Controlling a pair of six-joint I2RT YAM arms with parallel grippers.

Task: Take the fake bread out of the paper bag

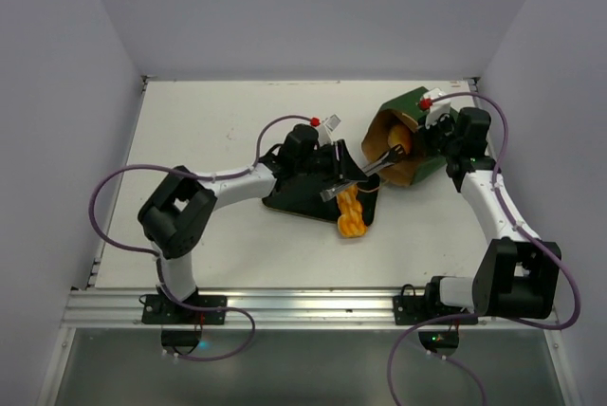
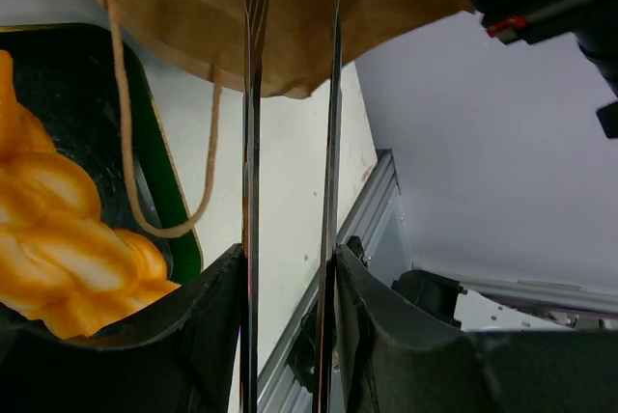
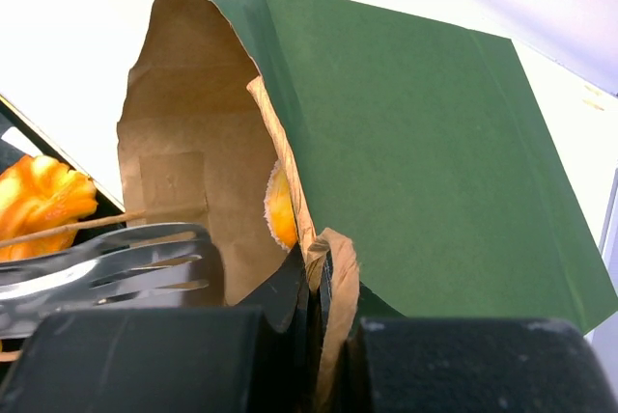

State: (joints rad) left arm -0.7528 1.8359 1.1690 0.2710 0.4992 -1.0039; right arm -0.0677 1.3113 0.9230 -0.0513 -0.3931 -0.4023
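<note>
Loaf: one | roll: maybe one | left tool clamps tongs | right tool clamps bag

Top view high above the table, wrist views close in, all three sharing the paper bag

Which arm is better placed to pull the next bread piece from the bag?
Left. The left pincer holds metal tongs aimed into the open paper bag, where an orange roll shows; the right pincer is clamped on the bag's rim.
</note>
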